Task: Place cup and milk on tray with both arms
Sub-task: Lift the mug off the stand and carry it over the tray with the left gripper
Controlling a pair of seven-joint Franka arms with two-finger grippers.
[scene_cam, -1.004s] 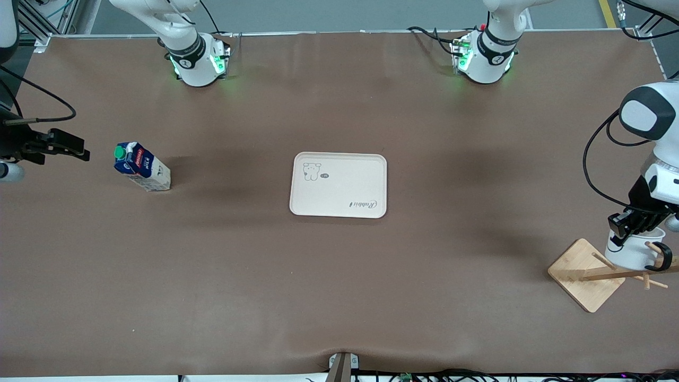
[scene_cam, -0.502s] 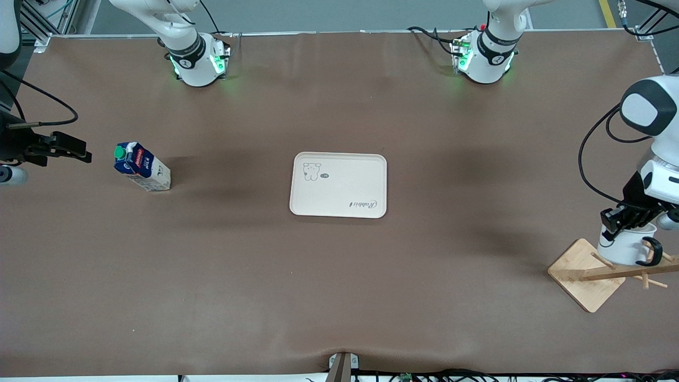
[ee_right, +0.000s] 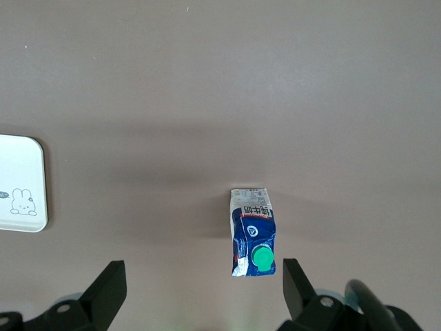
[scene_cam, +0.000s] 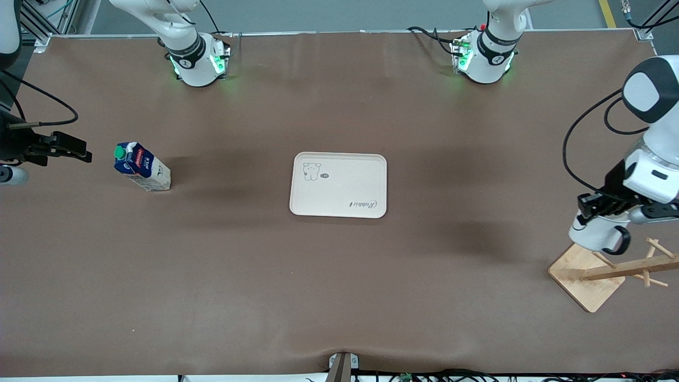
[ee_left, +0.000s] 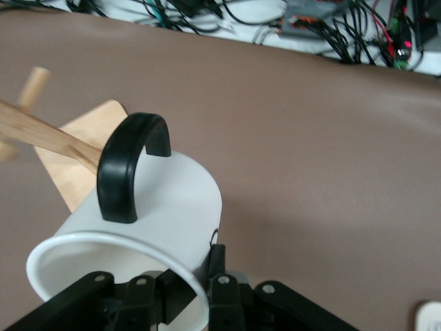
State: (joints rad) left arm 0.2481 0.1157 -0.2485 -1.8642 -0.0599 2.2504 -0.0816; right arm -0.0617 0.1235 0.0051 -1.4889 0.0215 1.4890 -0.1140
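My left gripper (scene_cam: 593, 208) is shut on the rim of the cup (scene_cam: 595, 235), a small white mug with a black loop handle. It holds the cup in the air above the edge of the wooden rack base. In the left wrist view one finger (ee_left: 218, 270) lies outside the cup (ee_left: 162, 207) wall and the other inside the rim. The milk (scene_cam: 142, 167) stands toward the right arm's end of the table. My right gripper (scene_cam: 79, 152) hangs open above the table beside it; in its wrist view the milk (ee_right: 252, 233) lies just ahead of the open right gripper (ee_right: 203, 279). The cream tray (scene_cam: 345, 183) lies mid-table with nothing on it.
A wooden cup rack (scene_cam: 588, 276) with a slanted post and pegs (scene_cam: 631, 267) stands at the left arm's end, near the front camera, right under the cup. Cables run along the table's front edge (ee_left: 310, 27). Brown mat covers the table.
The left gripper has lifted the cup off the rack's peg and carried it up and toward the table's middle. The right arm has hardly moved.
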